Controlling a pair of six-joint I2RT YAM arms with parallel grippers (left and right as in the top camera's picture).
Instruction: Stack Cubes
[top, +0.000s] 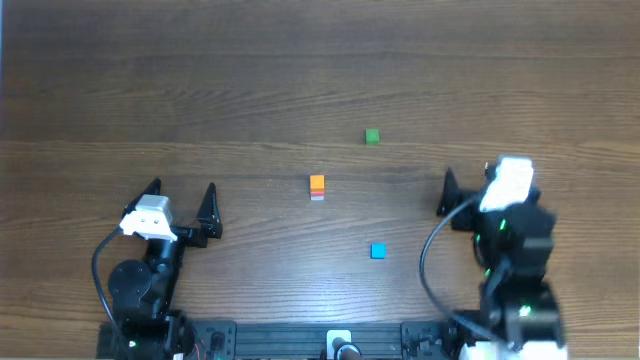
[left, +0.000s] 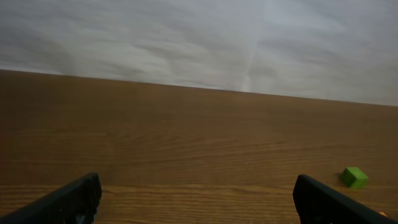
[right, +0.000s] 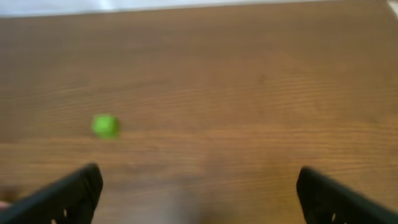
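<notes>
An orange cube (top: 317, 182) sits mid-table with a pale sliver showing at its near side. Farther back and to the right lies a green cube (top: 372, 136), also visible as the green cube (left: 354, 177) in the left wrist view and the green cube (right: 105, 125) in the right wrist view. A blue cube (top: 377, 251) rests nearer the arm bases. My left gripper (top: 182, 187) (left: 196, 182) hangs open at the left, holding nothing. At the right, well clear of the cubes, my right gripper (top: 470, 180) (right: 198, 171) is open too.
The brown wooden table (top: 300, 60) stretches bare behind the cubes. A pale wall (left: 199, 43) rises beyond its far edge. Black arm bases and a rail (top: 320, 340) line the near edge.
</notes>
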